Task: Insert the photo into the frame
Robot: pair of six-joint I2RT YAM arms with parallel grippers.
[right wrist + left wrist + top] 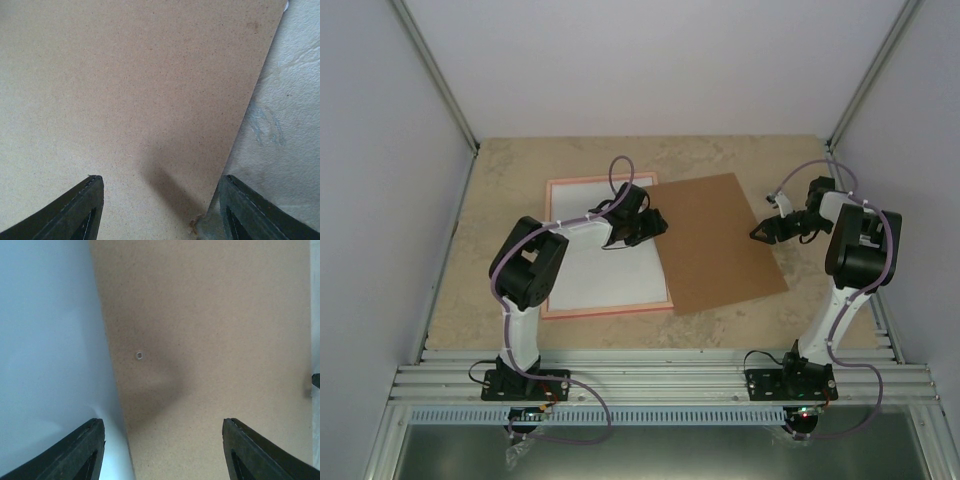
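The frame [580,181] lies flat on the surface [500,170], left of centre, with a white sheet [610,280] filling its opening. The photo's printed face shows in no view, so I cannot tell whether it lies under that sheet. A brown board [720,240] lies askew between the frame and the right edge. Its left margin overlaps the frame's right rail, probably because it was set aside to keep the opening free. The left claw [655,222] hovers with fingers spread wide over the seam where board meets sheet, seemingly placed to get at that edge. The right claw [758,233], also spread, straddles the board's right edge, one finger above the board and one above bare surface. That stance looks suited to nudging or steadying the board.
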